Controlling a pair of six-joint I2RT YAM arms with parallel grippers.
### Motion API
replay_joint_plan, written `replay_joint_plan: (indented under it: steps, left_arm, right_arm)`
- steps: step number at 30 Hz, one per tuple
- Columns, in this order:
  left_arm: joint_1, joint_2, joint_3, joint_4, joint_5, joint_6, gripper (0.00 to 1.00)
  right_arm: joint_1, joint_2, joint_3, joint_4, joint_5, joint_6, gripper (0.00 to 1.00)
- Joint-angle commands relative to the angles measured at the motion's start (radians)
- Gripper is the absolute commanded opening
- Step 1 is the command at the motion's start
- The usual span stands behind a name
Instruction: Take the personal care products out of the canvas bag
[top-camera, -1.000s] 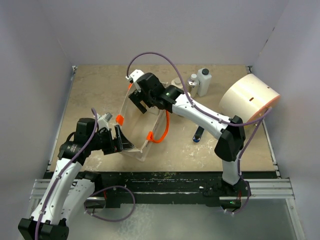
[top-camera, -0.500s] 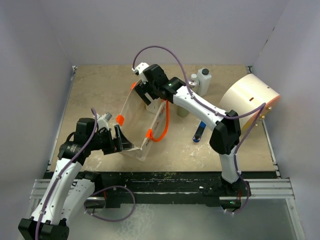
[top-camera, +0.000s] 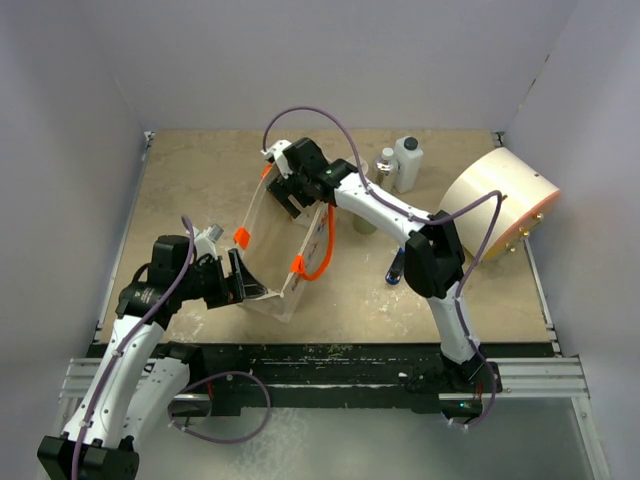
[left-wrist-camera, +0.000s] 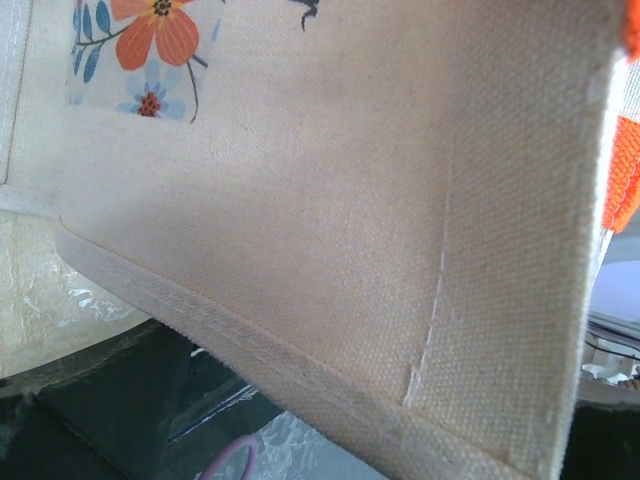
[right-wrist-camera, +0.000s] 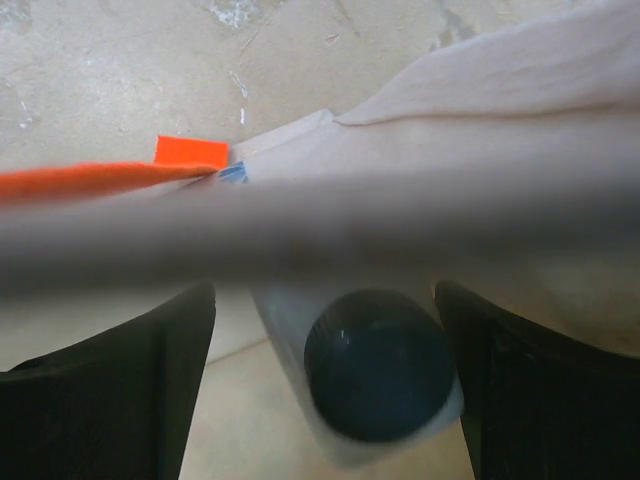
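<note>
The canvas bag (top-camera: 272, 248) stands with its mouth up, left of the table's middle, orange handles (top-camera: 322, 262) hanging off its right side. My left gripper (top-camera: 234, 284) is shut on the bag's near wall; in the left wrist view the bag's cloth (left-wrist-camera: 330, 200) fills the frame and hides the fingers. My right gripper (top-camera: 296, 190) reaches into the far end of the bag. In the right wrist view it (right-wrist-camera: 322, 305) is open, its fingers on either side of a white squarish bottle with a dark cap (right-wrist-camera: 378, 368), with room at the left. Outside the bag stand a white bottle (top-camera: 407, 164), a silver-capped one (top-camera: 386, 160) and an olive one (top-camera: 365, 222).
A big cream cylinder (top-camera: 497, 198) lies at the right edge. A flat blue stick (top-camera: 397, 267) lies on the table (top-camera: 190, 190) beside the right arm's elbow. The bag's blurred rim (right-wrist-camera: 320, 225) crosses the right wrist view, with an orange tab (right-wrist-camera: 190, 152) beyond it.
My right gripper has moved toward the bag's far end and sunk into it. The right elbow swung left, uncovering the olive bottle. The left arm and the bag stay put.
</note>
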Motion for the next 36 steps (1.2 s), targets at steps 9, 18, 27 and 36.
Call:
replay_joint_plan:
  steps: [9,18,27,36]
  left_arm:
    - [0.006,-0.001,0.005,0.006,0.020,0.026,0.91]
    - [0.009,0.003,0.003,0.006,0.020,0.026,0.91]
    - [0.014,0.010,0.004,0.007,0.020,0.025,0.91]
    - [0.015,0.008,0.004,0.006,0.018,0.024,0.91]
  right_arm:
    - [-0.026,0.003,0.095,-0.008,-0.117,0.056,0.33]
    - [-0.026,-0.265,-0.030,0.150,-0.294,0.313,0.00]
    - [-0.085,-0.568,-0.329,0.523,-0.485,0.689,0.00]
    - [-0.311,-0.739,-0.603,0.963,-0.758,1.189,0.00]
